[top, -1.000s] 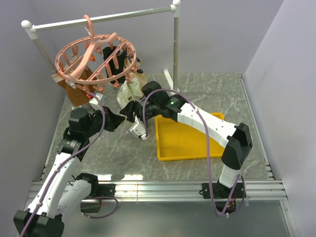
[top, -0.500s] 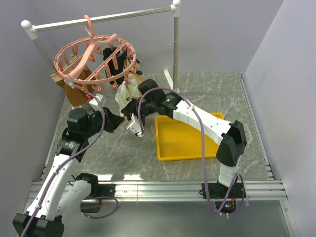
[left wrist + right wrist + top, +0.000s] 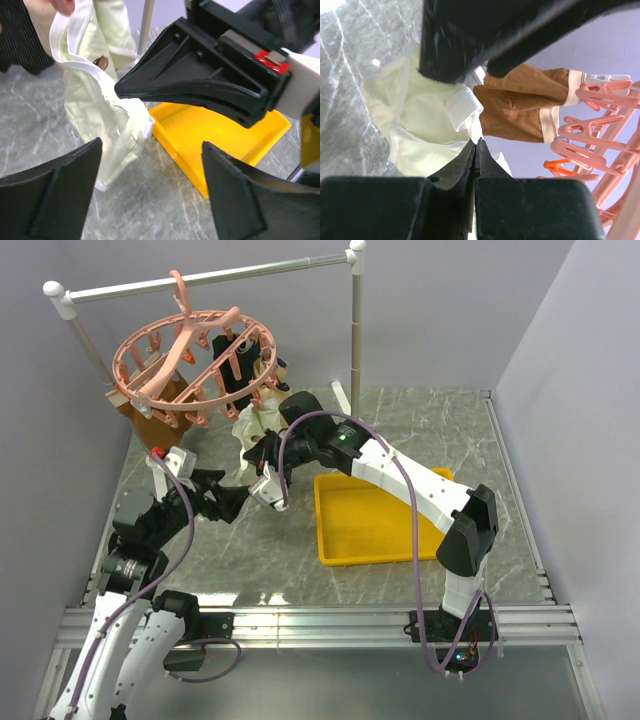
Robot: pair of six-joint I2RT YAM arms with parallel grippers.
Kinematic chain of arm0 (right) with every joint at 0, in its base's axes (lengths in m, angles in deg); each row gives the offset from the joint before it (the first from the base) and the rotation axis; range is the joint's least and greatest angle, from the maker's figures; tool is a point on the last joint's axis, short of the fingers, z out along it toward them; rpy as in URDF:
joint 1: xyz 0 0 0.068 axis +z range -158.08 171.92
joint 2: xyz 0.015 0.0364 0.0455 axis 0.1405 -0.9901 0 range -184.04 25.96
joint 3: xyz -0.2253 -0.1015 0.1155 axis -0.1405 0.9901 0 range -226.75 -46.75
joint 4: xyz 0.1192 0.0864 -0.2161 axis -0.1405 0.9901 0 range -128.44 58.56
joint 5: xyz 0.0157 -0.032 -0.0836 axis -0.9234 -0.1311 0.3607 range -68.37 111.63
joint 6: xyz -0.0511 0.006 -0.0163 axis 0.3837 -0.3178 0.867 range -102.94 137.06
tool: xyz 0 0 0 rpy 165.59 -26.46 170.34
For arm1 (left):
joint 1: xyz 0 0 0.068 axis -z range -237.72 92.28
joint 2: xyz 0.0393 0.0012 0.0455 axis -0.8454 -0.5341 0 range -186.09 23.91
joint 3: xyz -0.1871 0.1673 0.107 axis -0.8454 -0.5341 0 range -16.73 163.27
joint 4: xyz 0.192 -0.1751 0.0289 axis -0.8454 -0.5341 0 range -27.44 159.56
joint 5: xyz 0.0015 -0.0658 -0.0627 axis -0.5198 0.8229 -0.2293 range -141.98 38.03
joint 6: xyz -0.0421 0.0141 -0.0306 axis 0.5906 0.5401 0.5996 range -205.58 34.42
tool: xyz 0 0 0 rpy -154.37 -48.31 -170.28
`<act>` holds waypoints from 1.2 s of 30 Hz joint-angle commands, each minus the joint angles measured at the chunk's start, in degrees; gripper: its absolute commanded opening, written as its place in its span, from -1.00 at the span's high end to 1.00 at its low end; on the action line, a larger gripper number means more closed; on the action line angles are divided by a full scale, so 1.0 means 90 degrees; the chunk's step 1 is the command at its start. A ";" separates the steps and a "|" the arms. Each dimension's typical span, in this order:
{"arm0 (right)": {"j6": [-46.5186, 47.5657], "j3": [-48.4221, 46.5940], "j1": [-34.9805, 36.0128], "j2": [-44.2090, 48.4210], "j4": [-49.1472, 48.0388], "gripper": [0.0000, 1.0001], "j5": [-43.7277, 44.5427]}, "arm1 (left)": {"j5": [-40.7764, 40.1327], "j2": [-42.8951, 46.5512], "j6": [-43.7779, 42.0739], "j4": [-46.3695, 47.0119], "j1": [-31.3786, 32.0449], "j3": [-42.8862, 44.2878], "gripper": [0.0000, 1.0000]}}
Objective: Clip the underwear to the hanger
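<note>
Between the two black fingers of the right gripper [image 3: 476,142] no gap shows; they are pressed tight together. A second ago they stood half open. Their tips lie against the pale cream soft cloth underwear [image 3: 415,115], but I cannot tell if any cloth is pinched between them.

Low on the left, the left gripper [image 3: 150,147] has sprung wide open with nothing in it. A second ago it was nearly shut and close to the cloth. Now it has risen a little over the grey marble table [image 3: 250,540].

The underwear hangs down just under the near edge of the salmon-pink round plastic hanger [image 3: 190,360], beside a brown garment [image 3: 520,107]. Its lower end reaches toward the yellow plastic tray [image 3: 220,135]. The hanger hooks on a white metal rail [image 3: 200,278].

I think the left arm let go because its part is done. If a pink clip has bitten the waistband, the job is nearly finished. If not, the cloth could slide off and fall.
</note>
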 commanded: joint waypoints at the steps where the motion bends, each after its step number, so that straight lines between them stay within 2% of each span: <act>1: -0.0112 -0.0315 0.0007 -0.0031 0.0037 1.00 0.0051 | -0.0126 0.0052 -0.0413 0.0147 0.0023 -0.0119 -0.80; 4: -0.0141 -0.0314 0.0036 -0.0022 0.0027 1.00 0.0051 | -0.0115 0.0101 -0.0619 0.0410 0.0023 -0.0314 -0.97; 11: -0.0200 -0.0276 0.0065 0.0037 -0.0032 1.00 0.0012 | -0.0214 -0.0133 -0.1302 0.1250 0.0023 -0.0617 -0.99; 17: -0.0239 -0.0168 0.0124 0.0076 -0.0120 1.00 0.0012 | 0.0274 -0.0455 -0.1625 0.1876 0.0081 -0.0705 -0.73; 24: -0.0307 -0.0256 0.0143 0.0056 -0.0188 1.00 -0.0008 | 0.0158 -0.0739 -0.1674 0.2051 0.0179 -0.0813 -0.66; 27: -0.0317 -0.0266 0.0163 0.0037 -0.0179 1.00 0.0002 | -0.0135 -0.0836 -0.1684 0.1993 0.0218 -0.0784 -0.53; 30: -0.0317 -0.0256 0.0153 0.0056 -0.0149 1.00 0.0012 | -0.0321 -0.0798 -0.1684 0.1993 0.0218 -0.0793 -0.25; 31: -0.0308 -0.0227 0.0153 0.0066 -0.0139 1.00 0.0022 | -0.0369 -0.0759 -0.1674 0.2012 0.0218 -0.0803 -0.08; 33: -0.0298 -0.0149 0.0153 0.0105 -0.0207 1.00 0.0070 | -0.0399 -0.0593 -0.1645 0.2080 0.0218 -0.0842 0.11; 34: -0.0307 -0.0071 0.0153 0.0125 -0.0237 1.00 0.0090 | -0.0418 -0.0544 -0.1577 0.2090 0.0208 -0.0852 0.32; 35: -0.0307 -0.0041 0.0143 0.0134 -0.0247 0.99 0.0100 | -0.0390 -0.0447 -0.1557 0.2100 0.0218 -0.0861 0.44; 36: -0.0307 -0.0022 0.0153 0.0154 -0.0276 0.94 0.0119 | -0.0370 -0.0407 -0.1489 0.2033 0.0218 -0.0852 0.67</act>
